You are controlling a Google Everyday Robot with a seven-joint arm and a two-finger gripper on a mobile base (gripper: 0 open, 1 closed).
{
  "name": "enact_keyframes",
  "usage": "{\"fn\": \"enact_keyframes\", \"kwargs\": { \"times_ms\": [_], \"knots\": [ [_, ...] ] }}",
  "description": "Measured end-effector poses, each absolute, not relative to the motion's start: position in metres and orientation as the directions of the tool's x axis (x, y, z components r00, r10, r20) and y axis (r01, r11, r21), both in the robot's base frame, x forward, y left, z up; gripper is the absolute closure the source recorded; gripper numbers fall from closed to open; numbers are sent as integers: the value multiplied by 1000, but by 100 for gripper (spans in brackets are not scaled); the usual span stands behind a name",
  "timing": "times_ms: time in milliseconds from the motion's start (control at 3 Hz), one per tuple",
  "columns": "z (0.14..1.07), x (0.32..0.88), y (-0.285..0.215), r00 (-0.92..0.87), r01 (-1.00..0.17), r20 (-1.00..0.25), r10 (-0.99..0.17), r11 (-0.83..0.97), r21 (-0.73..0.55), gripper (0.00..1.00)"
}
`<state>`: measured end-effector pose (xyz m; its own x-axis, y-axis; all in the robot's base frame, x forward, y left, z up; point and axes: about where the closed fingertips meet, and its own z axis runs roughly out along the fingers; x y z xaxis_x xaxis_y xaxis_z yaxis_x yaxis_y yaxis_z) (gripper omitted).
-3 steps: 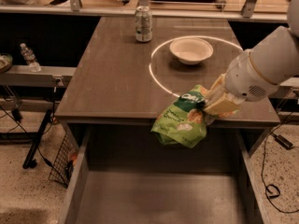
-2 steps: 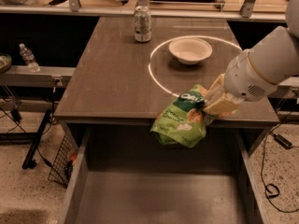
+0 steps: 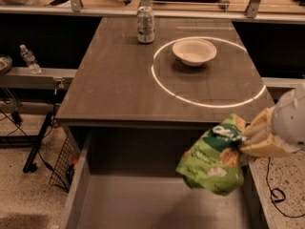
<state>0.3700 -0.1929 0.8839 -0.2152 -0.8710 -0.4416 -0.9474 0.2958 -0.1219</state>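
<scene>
Clearly, the gripper (image 3: 245,137) is clamped on the top edge of a green chip bag (image 3: 212,159), at the near right of the scene, just past the near right corner of the table (image 3: 114,89). The bag hangs from the pinch down and to the left of the gripper, its long axis slanting from upper right to lower left, off every surface and above the right side of the open drawer (image 3: 138,204) that stands out under the table's near edge. The arm reaches in from the right edge of the view, its pale rounded wrist level with the tabletop and the fingers pointing left toward the bag. Farther back on the table, well apart from the bag, a white bowl (image 3: 194,51) sits inside a ring of light, and a can (image 3: 146,24) stands to its left at the far edge.
</scene>
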Motion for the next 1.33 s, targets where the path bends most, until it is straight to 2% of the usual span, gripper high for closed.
{"fn": "enact_keyframes", "kwargs": {
  "times_ms": [667,1333],
  "knots": [
    [809,339,-200,-278,-947,-426,-861,321,-32,100],
    [736,361,-179,-261,-958,-446,-856,287,10,100]
  ]
}}
